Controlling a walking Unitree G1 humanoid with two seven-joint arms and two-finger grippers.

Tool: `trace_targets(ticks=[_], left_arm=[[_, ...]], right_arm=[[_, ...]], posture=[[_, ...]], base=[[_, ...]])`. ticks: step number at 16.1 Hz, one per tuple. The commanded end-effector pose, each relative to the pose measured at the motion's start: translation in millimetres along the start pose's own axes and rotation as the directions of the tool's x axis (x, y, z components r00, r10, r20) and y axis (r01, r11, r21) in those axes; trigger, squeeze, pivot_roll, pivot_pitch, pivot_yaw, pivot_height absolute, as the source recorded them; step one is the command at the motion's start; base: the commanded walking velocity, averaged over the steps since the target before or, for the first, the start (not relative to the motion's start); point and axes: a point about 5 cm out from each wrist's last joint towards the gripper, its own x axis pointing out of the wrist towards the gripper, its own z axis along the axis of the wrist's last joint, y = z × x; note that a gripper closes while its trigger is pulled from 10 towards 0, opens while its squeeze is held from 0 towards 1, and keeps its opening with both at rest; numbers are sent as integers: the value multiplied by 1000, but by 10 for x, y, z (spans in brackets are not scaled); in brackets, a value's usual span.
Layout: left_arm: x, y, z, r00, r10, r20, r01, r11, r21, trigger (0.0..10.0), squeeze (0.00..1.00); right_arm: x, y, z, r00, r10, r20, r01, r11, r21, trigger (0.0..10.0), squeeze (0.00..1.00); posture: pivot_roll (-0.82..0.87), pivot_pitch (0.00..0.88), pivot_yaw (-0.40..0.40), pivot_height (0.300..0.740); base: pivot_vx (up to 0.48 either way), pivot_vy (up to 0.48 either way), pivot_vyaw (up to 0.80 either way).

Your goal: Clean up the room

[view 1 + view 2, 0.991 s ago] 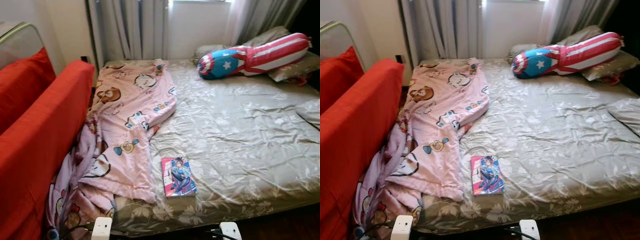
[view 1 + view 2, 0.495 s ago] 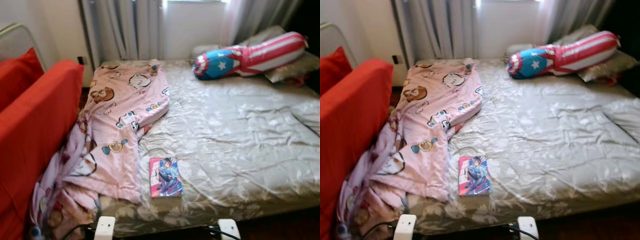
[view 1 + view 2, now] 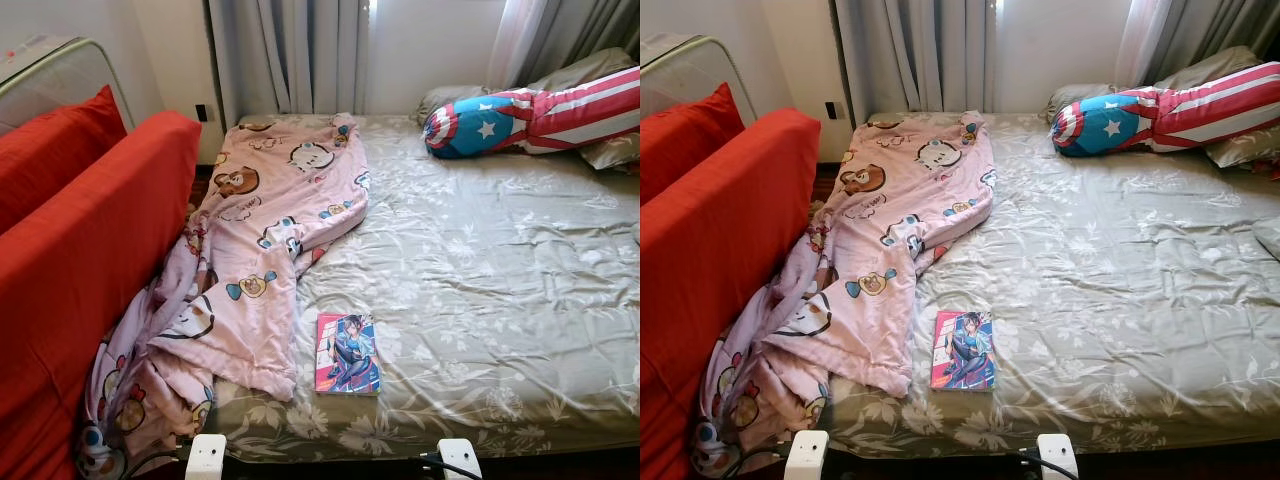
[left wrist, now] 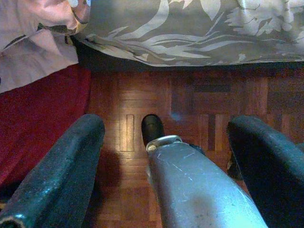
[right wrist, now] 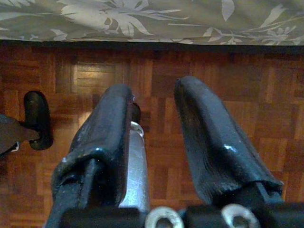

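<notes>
A colourful book lies flat near the front edge of the bed, which has a grey floral sheet. Just left of the book, a crumpled pink cartoon blanket runs down the bed's left side and spills over its corner. A star-and-stripes bolster rests against pillows at the head. My left gripper hangs open, fingers wide apart, over the parquet floor below the bed's edge. My right gripper hangs over the same floor, open by a narrow gap with nothing between its fingers.
A red sofa with a red cushion stands close along the bed's left side. Grey curtains hang behind the bed. The bed's front edge is right before me, with dark parquet under both arms.
The whole picture has shifted as the camera moved, and the blur is gone. The book, blanket and bolster lie where they were.
</notes>
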Motion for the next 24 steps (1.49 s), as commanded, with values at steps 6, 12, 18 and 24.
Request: trace_targets(ticks=[6, 12, 18, 24], left_arm=[[-4, -11, -29, 1000, -9, -10, 8, 1000, -12, 10000, 0], [-4, -9, -31, 1000, -7, -13, 7, 1000, -11, 10000, 0], [-4, -6, -33, 1000, -5, -14, 5, 1000, -11, 10000, 0], [-10, -10, 7, 999, -3, 45, 4, 999, -34, 10000, 0]], right_arm=[[-6, 34, -55, 1000, 13, -13, -13, 999, -41, 10000, 0], [-7, 34, -62, 1000, 7, -16, -8, 999, -35, 10000, 0], [-3, 50, -46, 1000, 9, -10, -10, 998, -64, 10000, 0], [18, 48, 168, 996, 24, 83, -19, 998, -57, 10000, 0]], posture=[[-45, 0, -51, 740], [-45, 0, -50, 740], [-46, 0, -50, 740], [-47, 0, -50, 740]], base=[[0, 0, 275], [172, 0, 0], [309, 0, 72], [51, 0, 81]])
